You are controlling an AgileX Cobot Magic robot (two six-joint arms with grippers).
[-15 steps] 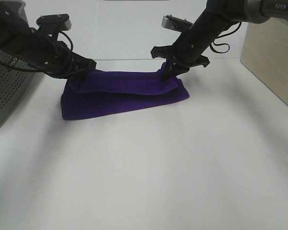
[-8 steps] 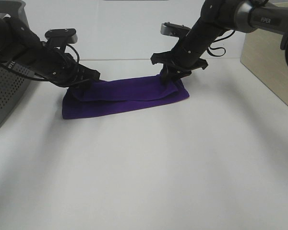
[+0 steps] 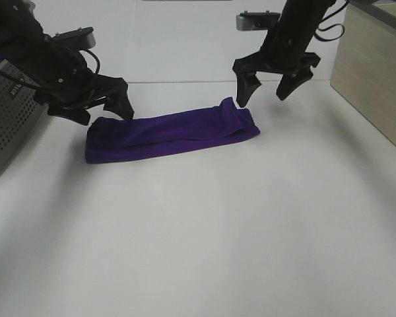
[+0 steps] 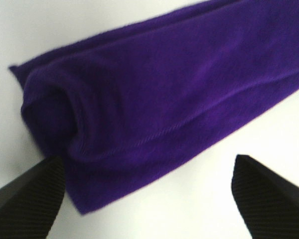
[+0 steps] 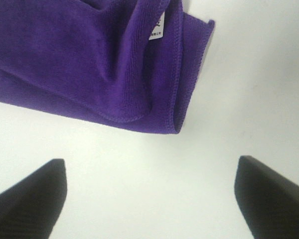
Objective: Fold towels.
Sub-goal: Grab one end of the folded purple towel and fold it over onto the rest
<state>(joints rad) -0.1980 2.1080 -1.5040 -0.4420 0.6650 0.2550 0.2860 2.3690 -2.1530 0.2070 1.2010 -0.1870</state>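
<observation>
The deep purple towel (image 3: 171,134) lies folded into a long narrow strip on the white table. My left gripper (image 3: 99,112) is open and empty, just above the strip's left end (image 4: 154,109). My right gripper (image 3: 265,90) is open and empty, raised above the strip's right end (image 5: 89,64). The small white tag (image 5: 158,27) shows at that end in the right wrist view. Neither gripper touches the cloth.
A grey perforated basket (image 3: 10,125) stands at the far left behind the left arm. A pale wooden box (image 3: 376,72) stands at the right edge. The white table (image 3: 204,231) stretches toward the front.
Both grippers have let go of the towel's top layer, opened and lifted away. The layer has dropped flat, leaving a narrow strip.
</observation>
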